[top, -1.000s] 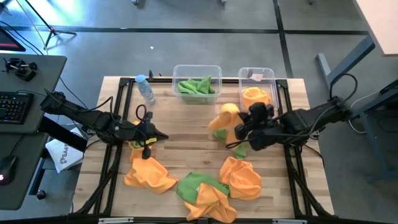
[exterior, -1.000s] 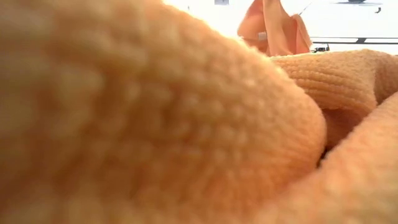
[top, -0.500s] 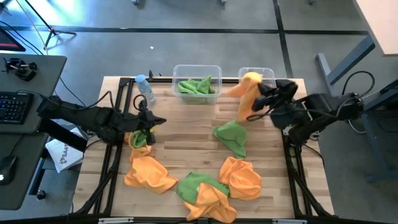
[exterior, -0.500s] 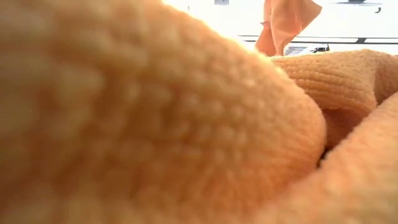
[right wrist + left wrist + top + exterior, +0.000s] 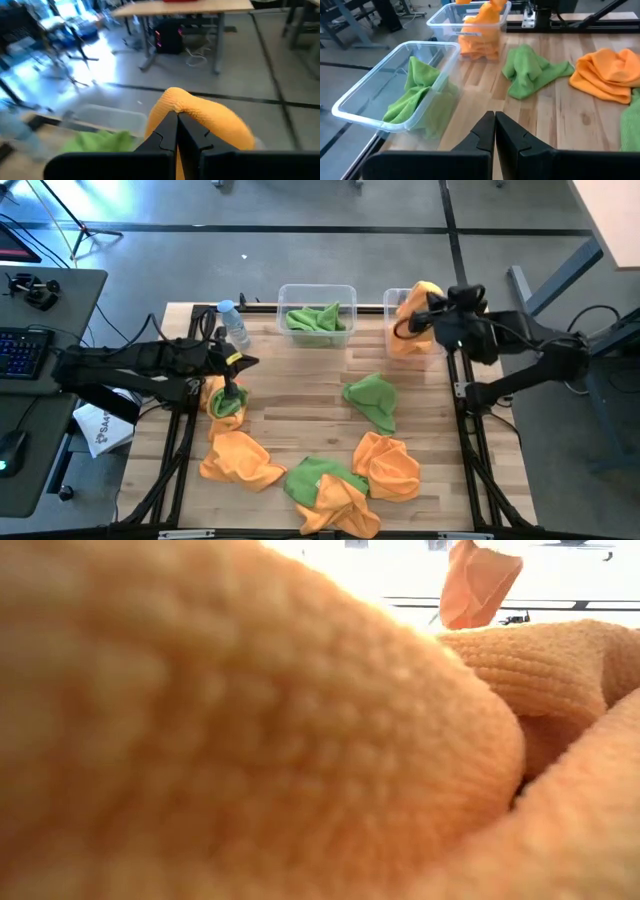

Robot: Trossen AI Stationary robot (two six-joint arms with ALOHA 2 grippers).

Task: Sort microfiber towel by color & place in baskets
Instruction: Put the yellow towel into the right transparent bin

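An orange towel (image 5: 250, 740) pressed against my low camera blocks nearly the whole table there; only a hanging orange cloth (image 5: 480, 580) peeks over it. From above, the towel clamped in my right gripper (image 5: 432, 315) covers most of the narrower basket (image 5: 392, 298), so its contents can't be made out. My left gripper (image 5: 232, 385) hides part of the orange-and-green bundle (image 5: 224, 404) under it. In my right wrist view, the wider basket (image 5: 107, 117) is blurred.

Orange towel (image 5: 420, 298) in my right gripper (image 5: 428, 308). Green towels (image 5: 316, 318) in the wider clear basket (image 5: 316, 290); orange in the narrower clear basket (image 5: 396, 302). Pale striped wood table (image 5: 300, 395). Blue-capped bottle (image 5: 234, 326).
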